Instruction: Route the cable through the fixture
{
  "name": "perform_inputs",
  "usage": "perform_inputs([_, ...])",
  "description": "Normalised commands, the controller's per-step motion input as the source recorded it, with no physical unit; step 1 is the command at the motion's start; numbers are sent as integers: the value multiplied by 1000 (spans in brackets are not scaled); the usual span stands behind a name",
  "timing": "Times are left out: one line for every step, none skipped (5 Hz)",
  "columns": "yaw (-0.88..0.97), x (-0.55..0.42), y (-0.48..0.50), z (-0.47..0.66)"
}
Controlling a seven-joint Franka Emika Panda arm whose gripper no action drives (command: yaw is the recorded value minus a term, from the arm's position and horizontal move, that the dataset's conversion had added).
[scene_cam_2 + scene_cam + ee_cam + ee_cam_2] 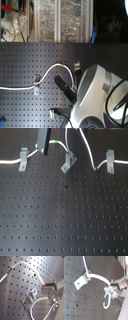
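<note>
The white cable [10, 161] runs in from the first exterior view's left, through an upright clip [23, 159], and rises to my gripper [45, 150]. The gripper is shut on the cable just beside its red band [59, 143]. The slanted grey fixture [68, 163] stands just to the first exterior view's right of the gripper and lower in that picture; a stretch of cable reaches toward its forked top. In the first wrist view the cable [30, 266] with its blue band [8, 272] runs on through my fingers [51, 285]. In the second wrist view the cable [99, 278] passes a grey clip [81, 281].
A second upright clip [110, 161] at the first exterior view's right holds another stretch of cable. The black perforated board [65, 218] spreads below. In the second exterior view the white arm body [97, 95] fills the lower right and shelves with clutter [45, 20] stand behind.
</note>
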Motion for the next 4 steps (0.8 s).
perform_inputs([0, -16, -23, -1])
perform_inputs([-143, -219, -252, 194])
perform_inputs([-63, -290, -207, 178])
perform_inputs([11, -88, 15, 184])
